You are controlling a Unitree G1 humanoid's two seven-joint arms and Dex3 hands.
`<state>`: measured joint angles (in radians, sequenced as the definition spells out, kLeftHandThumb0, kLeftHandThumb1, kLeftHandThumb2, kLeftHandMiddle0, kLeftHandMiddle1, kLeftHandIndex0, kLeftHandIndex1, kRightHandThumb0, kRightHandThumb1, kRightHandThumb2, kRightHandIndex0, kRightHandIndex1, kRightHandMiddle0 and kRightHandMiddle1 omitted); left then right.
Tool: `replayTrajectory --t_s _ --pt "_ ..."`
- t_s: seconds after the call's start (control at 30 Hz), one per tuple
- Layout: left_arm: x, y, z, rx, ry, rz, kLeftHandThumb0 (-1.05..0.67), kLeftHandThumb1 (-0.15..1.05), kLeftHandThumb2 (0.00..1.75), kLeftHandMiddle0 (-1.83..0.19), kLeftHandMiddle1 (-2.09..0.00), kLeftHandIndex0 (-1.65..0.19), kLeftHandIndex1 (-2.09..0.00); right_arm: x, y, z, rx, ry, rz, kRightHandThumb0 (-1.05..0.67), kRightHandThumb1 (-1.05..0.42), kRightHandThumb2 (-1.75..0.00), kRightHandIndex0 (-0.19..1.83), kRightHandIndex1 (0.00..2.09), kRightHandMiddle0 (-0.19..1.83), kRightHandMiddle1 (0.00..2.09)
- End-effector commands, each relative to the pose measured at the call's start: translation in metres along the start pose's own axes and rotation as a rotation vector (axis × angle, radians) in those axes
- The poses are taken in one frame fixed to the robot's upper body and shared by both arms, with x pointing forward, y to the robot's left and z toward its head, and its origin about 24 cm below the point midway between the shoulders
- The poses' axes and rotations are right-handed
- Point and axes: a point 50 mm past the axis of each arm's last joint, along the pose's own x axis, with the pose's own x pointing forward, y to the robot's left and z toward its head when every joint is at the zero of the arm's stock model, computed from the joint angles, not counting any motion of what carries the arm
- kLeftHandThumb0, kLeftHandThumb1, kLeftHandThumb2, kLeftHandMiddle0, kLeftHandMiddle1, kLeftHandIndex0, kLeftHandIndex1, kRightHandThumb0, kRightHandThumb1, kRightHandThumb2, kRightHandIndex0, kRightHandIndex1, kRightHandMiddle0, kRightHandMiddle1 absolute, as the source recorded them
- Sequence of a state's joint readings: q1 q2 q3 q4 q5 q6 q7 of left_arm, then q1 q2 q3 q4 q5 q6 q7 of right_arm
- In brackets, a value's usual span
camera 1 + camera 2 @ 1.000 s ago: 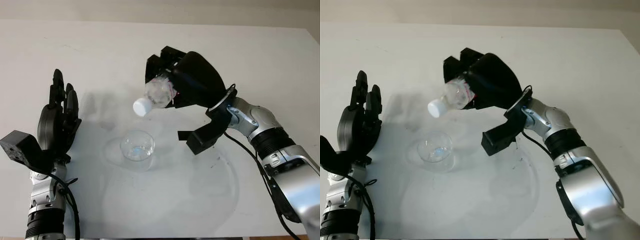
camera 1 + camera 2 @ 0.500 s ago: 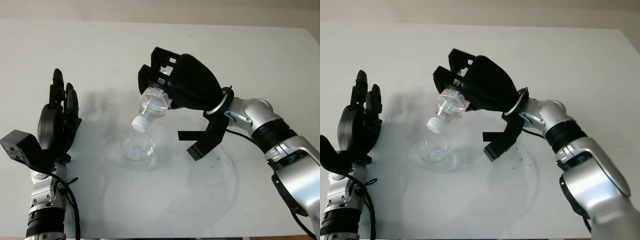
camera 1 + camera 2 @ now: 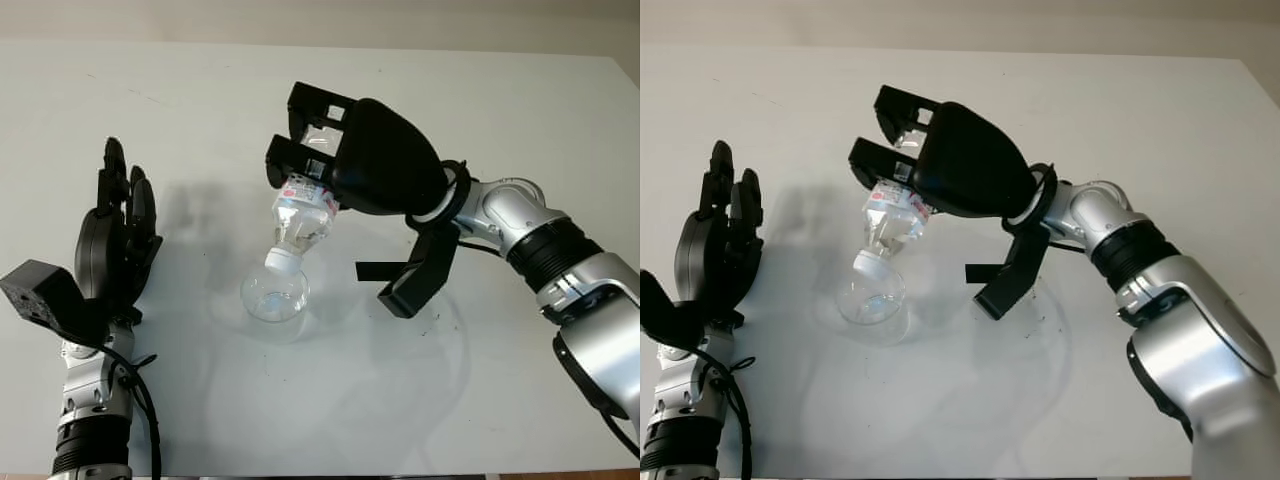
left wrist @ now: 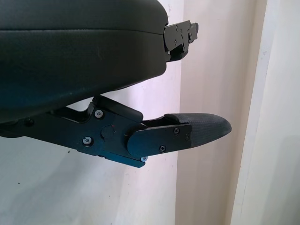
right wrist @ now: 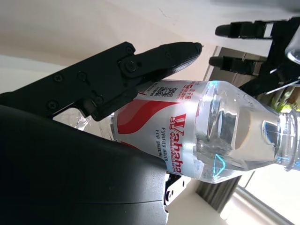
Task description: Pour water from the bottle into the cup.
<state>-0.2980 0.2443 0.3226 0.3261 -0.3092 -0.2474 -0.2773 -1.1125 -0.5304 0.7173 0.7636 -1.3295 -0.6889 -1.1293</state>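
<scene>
White table: right hand grasps bottle, neck-down over cup; left hand released.

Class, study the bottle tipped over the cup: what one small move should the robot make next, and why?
Probably hold the tilt steady over the cup. The right hand grips the bottle steeply neck-down, its white cap end right at the cup's rim. The cap looks on, so whether water flows cannot be told. The left hand is open, raised well to the cup's side.
</scene>
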Motion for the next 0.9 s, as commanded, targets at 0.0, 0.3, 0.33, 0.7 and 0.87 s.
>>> replayTrajectory --t_s 0.0,0.3,0.33,0.7,0.87 --pt "0.0 -0.0021 0.0004 0.0 -0.012 -0.004 -0.74 1.05 0.52 0.19 -0.05 0.19 -0.03 0.0081 -0.0082 -0.0047 -0.043 -0.038 -0.028 -0.59 -1.05 -0.29 1.2 2.09 0.75 2.09" --pt "-0.001 -0.0009 0.0004 -0.002 -0.014 -0.001 -0.74 1.05 0.52 0.19 -0.05 0.19 -0.04 0.0101 -0.0092 0.0006 -0.084 -0.095 -0.019 -0.58 -1.05 -0.21 1.16 2.09 0.51 1.83" --pt "-0.0009 -0.001 0.0004 -0.003 -0.014 -0.001 -0.74 1.05 0.52 0.19 -0.05 0.19 -0.04 0.01 -0.0094 0.0007 -0.087 -0.098 -0.011 -0.58 -1.05 -0.2 1.16 2.09 0.5 1.79" --pt "0.0 -0.0019 0.0001 -0.006 -0.013 0.002 -0.74 1.05 0.52 0.18 -0.06 0.19 -0.04 0.0092 -0.0101 0.0008 -0.106 -0.109 -0.002 -0.57 -1.05 -0.13 1.13 2.09 0.52 1.62" --pt "-0.0003 -0.0021 0.0 -0.008 -0.015 0.003 -0.73 1.05 0.52 0.19 -0.05 0.19 -0.04 0.0066 -0.0075 -0.0008 -0.025 -0.016 -0.016 -0.59 -1.05 -0.17 1.16 2.09 0.64 1.84"
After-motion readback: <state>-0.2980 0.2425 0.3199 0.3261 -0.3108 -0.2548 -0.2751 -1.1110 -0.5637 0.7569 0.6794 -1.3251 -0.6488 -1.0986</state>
